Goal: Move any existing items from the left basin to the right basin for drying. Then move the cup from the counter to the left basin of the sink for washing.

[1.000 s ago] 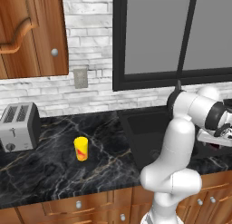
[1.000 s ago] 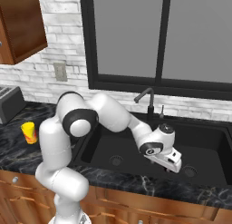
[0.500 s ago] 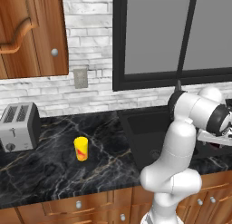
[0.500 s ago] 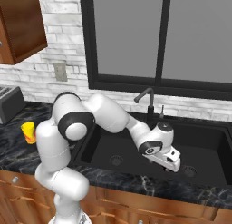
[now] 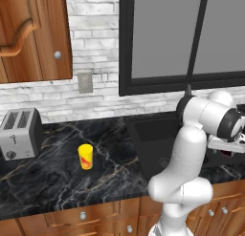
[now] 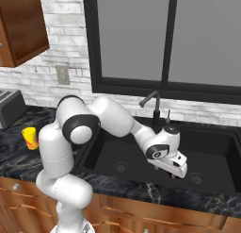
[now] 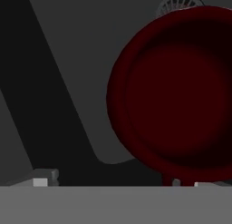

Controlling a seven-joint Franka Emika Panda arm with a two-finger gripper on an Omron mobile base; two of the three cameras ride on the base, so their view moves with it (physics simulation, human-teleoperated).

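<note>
Two basins are in play, and the claw (image 6: 175,167) is seen low in the sink (image 6: 221,133), near the round drain (image 6: 196,178) of the right basin (image 6: 212,154). Its jaws are spread as wide as they go and nothing is held between them. In the hand view a dark red bowl-like item (image 7: 176,87) is seen close in front of the claw, resting on the basin floor beside a drain grate (image 7: 179,2). Over the last second the arm has barely shifted and the jaws have eased slightly wider, which is taken as a release: the red item is judged to have been set down for drying. The first half of the task appears done. The yellow cup (image 5: 85,156) stands untouched on the table (image 5: 57,182), well apart from the left basin (image 6: 117,154), and is judged to be next.
</note>
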